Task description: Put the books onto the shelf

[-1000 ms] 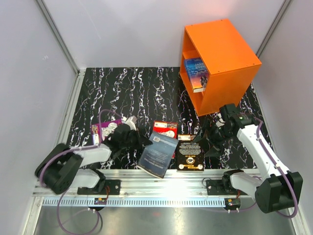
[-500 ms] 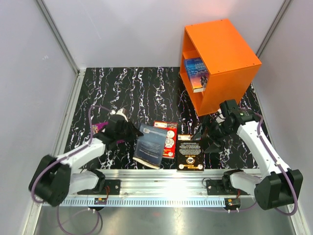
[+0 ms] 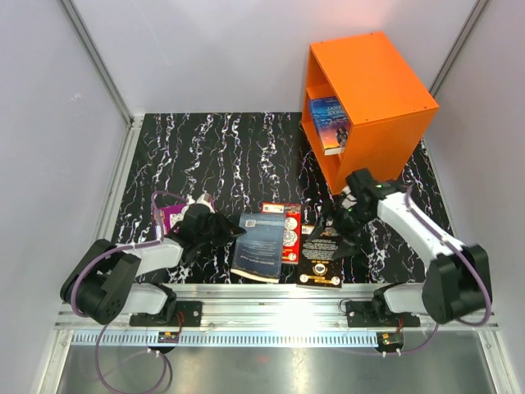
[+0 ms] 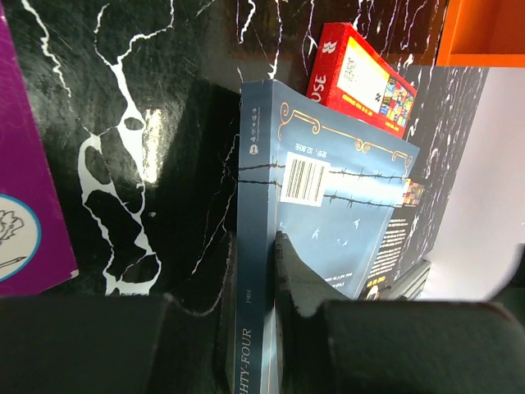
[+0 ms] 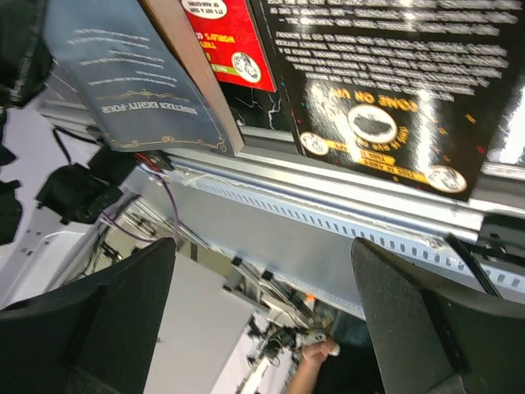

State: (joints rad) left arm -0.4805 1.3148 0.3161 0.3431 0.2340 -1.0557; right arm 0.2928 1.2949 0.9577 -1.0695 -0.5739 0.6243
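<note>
Left gripper is clamping the grey-blue book by its left spine edge, one finger pressing on the cover. An edge grip probably suits a thin book lying on the table. The book is sitting near-centre, partly covering the red-and-white book. Right gripper is hovering over the far end of the black book, jaws spread wide and grasping nothing, likely lining up a pick. The blue-orange book is already sitting in the shelf, far right, poking out of its open left face.
</note>
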